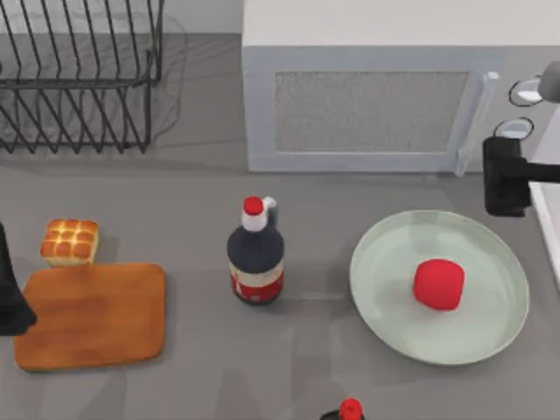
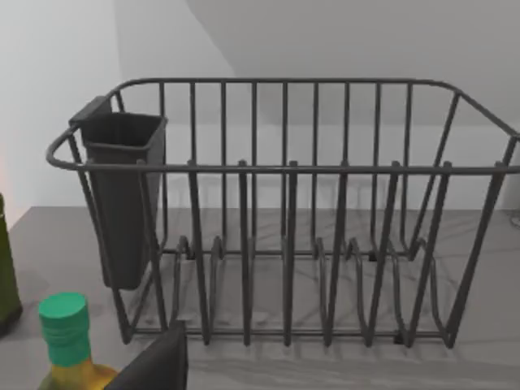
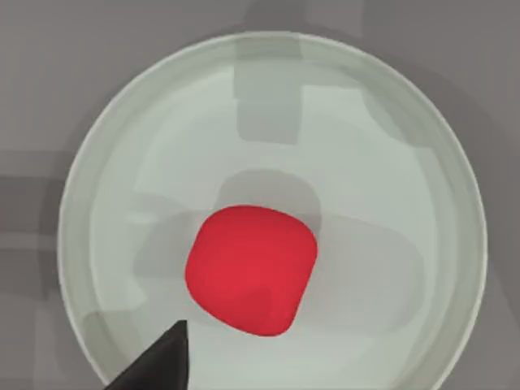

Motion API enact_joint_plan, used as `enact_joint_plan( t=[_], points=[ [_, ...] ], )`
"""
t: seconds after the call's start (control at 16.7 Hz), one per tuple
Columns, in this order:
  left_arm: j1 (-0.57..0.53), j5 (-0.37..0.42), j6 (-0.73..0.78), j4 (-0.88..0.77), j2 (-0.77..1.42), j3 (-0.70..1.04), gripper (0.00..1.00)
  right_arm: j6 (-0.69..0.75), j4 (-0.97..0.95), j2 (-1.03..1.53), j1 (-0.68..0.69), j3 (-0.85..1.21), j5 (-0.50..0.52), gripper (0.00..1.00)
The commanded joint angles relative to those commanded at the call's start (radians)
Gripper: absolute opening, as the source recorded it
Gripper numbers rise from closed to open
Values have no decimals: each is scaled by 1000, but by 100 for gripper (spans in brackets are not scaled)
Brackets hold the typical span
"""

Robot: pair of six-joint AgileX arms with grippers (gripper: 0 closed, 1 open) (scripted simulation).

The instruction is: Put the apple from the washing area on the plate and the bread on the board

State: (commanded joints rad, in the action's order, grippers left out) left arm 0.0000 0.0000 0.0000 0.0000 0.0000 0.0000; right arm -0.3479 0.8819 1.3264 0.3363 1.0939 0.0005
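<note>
The red apple (image 1: 438, 283) lies on the pale green plate (image 1: 385, 262) at the right of the table, free of any grip. In the right wrist view the apple (image 3: 252, 268) rests a little off the middle of the plate (image 3: 366, 146), and one dark fingertip (image 3: 162, 357) hangs above the rim. My right gripper (image 1: 506, 179) is open, behind the plate near the right edge. The bread (image 1: 69, 241) stands on the table just behind the wooden board (image 1: 92, 315), which is bare. My left gripper (image 1: 10, 297) is parked open at the table's left edge beside the board.
A dark sauce bottle (image 1: 255, 258) with a red cap stands mid-table between board and plate. A microwave (image 1: 367, 105) fills the back. A wire dish rack (image 1: 79, 79) sits back left. Another red cap (image 1: 350, 409) shows at the front edge. A green-capped bottle (image 2: 65, 341) is near the rack (image 2: 284, 227).
</note>
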Motion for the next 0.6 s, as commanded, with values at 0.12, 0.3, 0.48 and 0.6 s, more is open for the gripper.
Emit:
enact_joint_plan(
  t=[0.12, 0.3, 0.48, 0.6],
  points=[
    [0, 0, 0, 0, 0, 0, 100, 49, -124, -213, -48, -158, 0, 100],
    [0, 0, 0, 0, 0, 0, 100, 128, -325, -550, -124, -414, 0, 100],
    [0, 0, 0, 0, 0, 0, 100, 206, -524, -871, -199, -672, 0, 100],
    [0, 0, 0, 0, 0, 0, 100, 254, -645, -1047, -246, -826, 0, 100]
  ],
)
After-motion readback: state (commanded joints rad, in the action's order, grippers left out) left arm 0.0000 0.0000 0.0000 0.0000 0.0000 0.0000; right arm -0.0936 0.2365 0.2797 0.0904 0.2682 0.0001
